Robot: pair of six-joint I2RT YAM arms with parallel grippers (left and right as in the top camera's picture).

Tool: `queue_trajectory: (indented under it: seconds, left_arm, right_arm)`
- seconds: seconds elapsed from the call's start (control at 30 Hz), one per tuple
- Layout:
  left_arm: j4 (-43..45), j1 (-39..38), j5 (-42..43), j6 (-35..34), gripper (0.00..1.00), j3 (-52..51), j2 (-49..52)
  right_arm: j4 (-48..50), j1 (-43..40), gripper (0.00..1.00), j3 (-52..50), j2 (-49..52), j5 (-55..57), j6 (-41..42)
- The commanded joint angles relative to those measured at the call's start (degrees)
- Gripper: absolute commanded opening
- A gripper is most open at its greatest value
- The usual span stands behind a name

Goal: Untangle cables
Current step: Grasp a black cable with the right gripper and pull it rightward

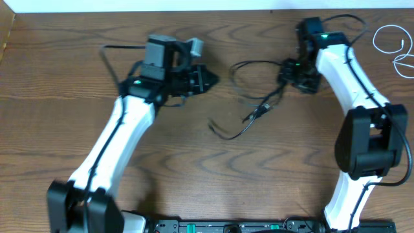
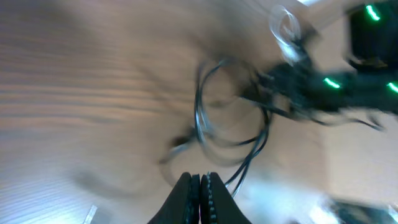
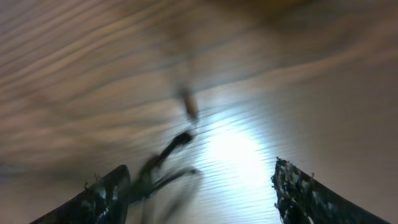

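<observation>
The setting is a robotics laboratory workstation. The following features identify it.

1. Work surface: a counter (image 1: 77,71) with a brown wood-grain finish, viewed from directly above.
2. Manipulators: the left arm (image 1: 123,129) and the right arm (image 1: 349,71) are of identical build, with white link covers and black joint housings. Both rise from the near edge of the counter.
3. Mounting hardware: a black rail (image 1: 226,226) runs along the near edge between the arm bases.
4. Status lighting: a green indicator light (image 1: 321,37) glows on the right arm.
5. Test items: a black cable (image 1: 249,120) lies mid-counter, and a white cable (image 1: 388,39) lies at the far right corner.
</observation>
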Motion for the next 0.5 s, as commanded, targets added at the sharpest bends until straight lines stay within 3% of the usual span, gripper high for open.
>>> queue_trajectory:
  seconds: [0.0, 0.17, 0.47]
  left_arm:
    - [-5.5, 3.0, -17.3, 6.1, 0.07, 0.6, -4.0]
    - [-12.2, 4.0, -26.3, 8.2, 0.07, 0.6, -3.7]
    - [-10.4, -1.4, -21.2, 11.2, 0.07, 0.6, -2.3]
  right_arm:
    - [-1.4, -4.9, 0.70, -0.7, 0.1, 7.0, -0.5]
    - [-1.8, -7.1, 0.67, -0.7, 0.1, 3.9, -3.6]
    - [0.6, -4.9, 0.65, -0.6, 0.1, -16.6, -22.5]
